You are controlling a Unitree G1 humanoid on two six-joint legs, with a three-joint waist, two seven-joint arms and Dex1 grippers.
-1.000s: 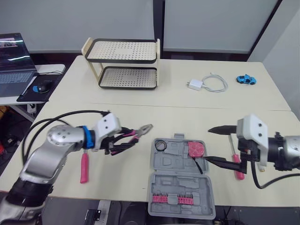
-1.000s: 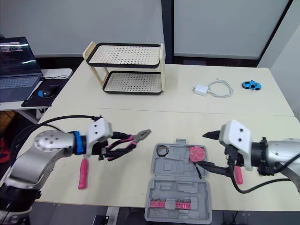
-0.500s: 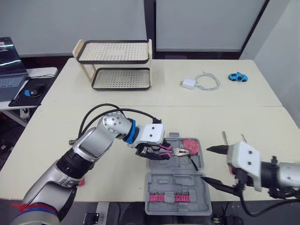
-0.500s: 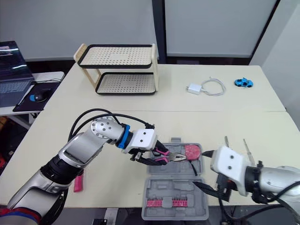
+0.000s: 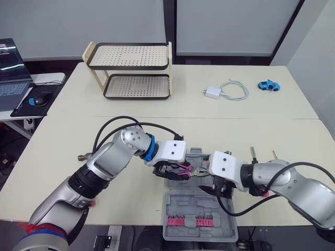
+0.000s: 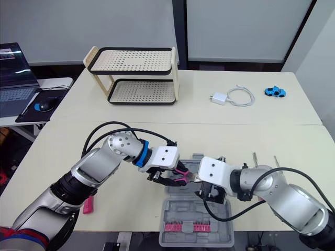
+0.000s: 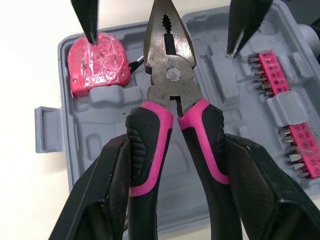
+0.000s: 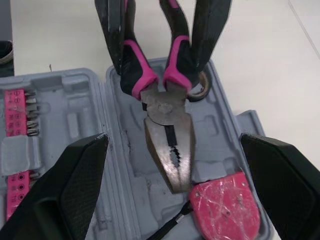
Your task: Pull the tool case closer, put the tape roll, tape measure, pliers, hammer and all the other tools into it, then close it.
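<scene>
Near the front edge of the desk [image 5: 157,120] lies the open grey tool case [image 5: 201,201], its two halves flat. A row of pink screwdriver bits [image 7: 295,145] sits in the half nearer the robot. In the far half, a pink tape measure [image 7: 97,62] rests in a corner pocket and a tape roll [image 8: 204,89] shows partly behind the left arm's fingers.

The left gripper [image 5: 174,170] is clenched on the pink-and-black handles of the pliers [image 7: 170,75]. It holds them over the far half, nose shut and pointing toward the tape measure. Whether the pliers touch the case cannot be told.

The right gripper [image 8: 173,140] faces them from the opposite side, released. Its fingers are spread wide to either side of the pliers' nose, with one fingertip above the tape measure.

Two screwdrivers [image 6: 255,157] lie on the desk just beyond the right arm, and a pink-handled tool [image 6: 88,204] lies beside the left arm.

Farther back stand a two-tier perforated rack [image 5: 128,70], a white charger with its cable [image 5: 212,93] and a blue toy car [image 5: 267,84].
</scene>
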